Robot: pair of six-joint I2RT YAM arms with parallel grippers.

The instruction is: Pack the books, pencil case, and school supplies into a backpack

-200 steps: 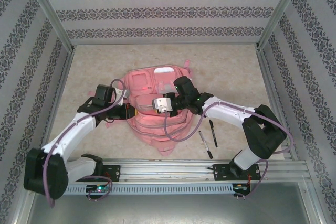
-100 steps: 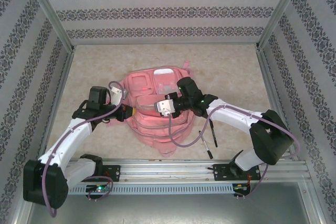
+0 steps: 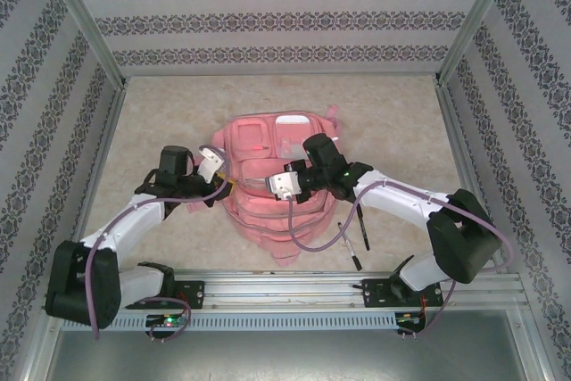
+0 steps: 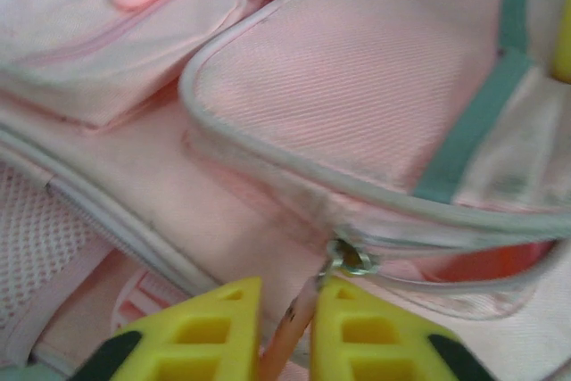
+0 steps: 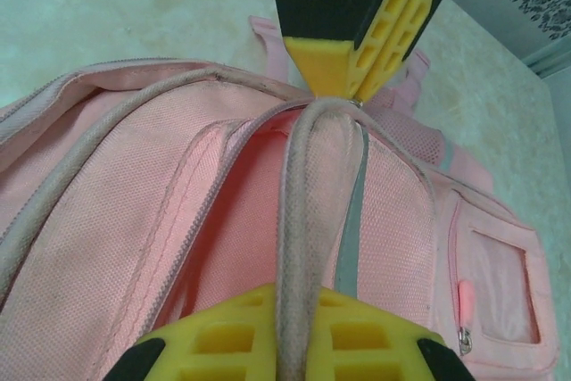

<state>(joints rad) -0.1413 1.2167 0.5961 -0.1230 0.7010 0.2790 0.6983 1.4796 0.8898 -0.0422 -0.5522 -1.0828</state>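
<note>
The pink backpack (image 3: 268,140) lies flat mid-table. My left gripper (image 4: 287,310) is at its left side, opening around the pink zipper pull (image 4: 290,332) that hangs from the metal slider (image 4: 350,258). My right gripper (image 5: 299,310) is shut on the grey piped rim (image 5: 303,194) of the backpack's opening and holds it up. From above, the left gripper (image 3: 230,186) and right gripper (image 3: 268,183) face each other across the opening. A black pen and a white pen with black ends lie right of the bag, partly under the right arm. The books and pencil case are out of view.
The left gripper (image 5: 343,86) meets the far end of the rim. Patterned walls and metal posts (image 3: 89,33) fence the table. A rail (image 3: 285,287) with both arm bases runs along the near edge. Bare tabletop (image 3: 161,113) lies left of and behind the bag.
The left wrist has swung slightly right toward the bag. The right gripper has shifted a little right with the rim, and the backpack's top has slid right.
</note>
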